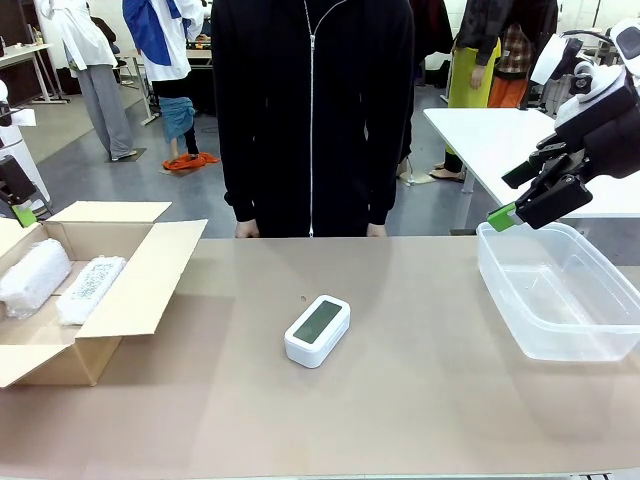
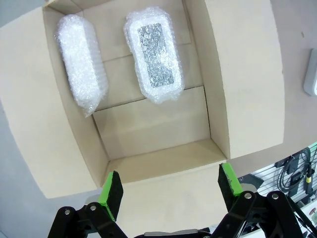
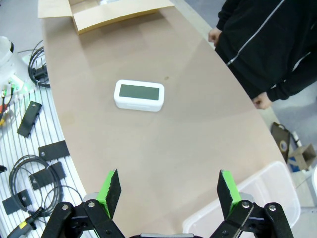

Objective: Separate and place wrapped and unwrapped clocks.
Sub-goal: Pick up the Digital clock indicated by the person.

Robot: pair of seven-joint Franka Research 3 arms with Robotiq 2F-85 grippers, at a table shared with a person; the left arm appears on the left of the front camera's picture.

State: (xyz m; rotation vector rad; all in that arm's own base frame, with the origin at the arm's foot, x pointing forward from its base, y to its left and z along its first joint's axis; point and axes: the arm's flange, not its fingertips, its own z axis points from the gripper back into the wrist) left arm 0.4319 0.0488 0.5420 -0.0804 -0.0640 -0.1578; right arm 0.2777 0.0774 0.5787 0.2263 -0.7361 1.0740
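Bundles (image 2: 153, 54) crinkly bubble wrap; clock (image 1: 317, 330) smooth white plastic; box (image 2: 148, 126) matt cardboard.

The front camera looks across the table (image 1: 430, 400) toward the person (image 1: 310, 110) at 12 o'clock. The left wrist camera hangs close over the cardboard box (image 2: 247, 84), at the front view's 9 o'clock, facing down. The right wrist camera, higher, shares the white clock (image 3: 139, 95) with the front view

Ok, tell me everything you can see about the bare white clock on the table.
The unwrapped clock is a smooth white rounded-rectangle block, plastic by its look, with a grey-green screen facing up, no digits legible. It lies near the middle of the table, askew, apart from the cardboard box and the clear plastic tub. Only the table touches it.
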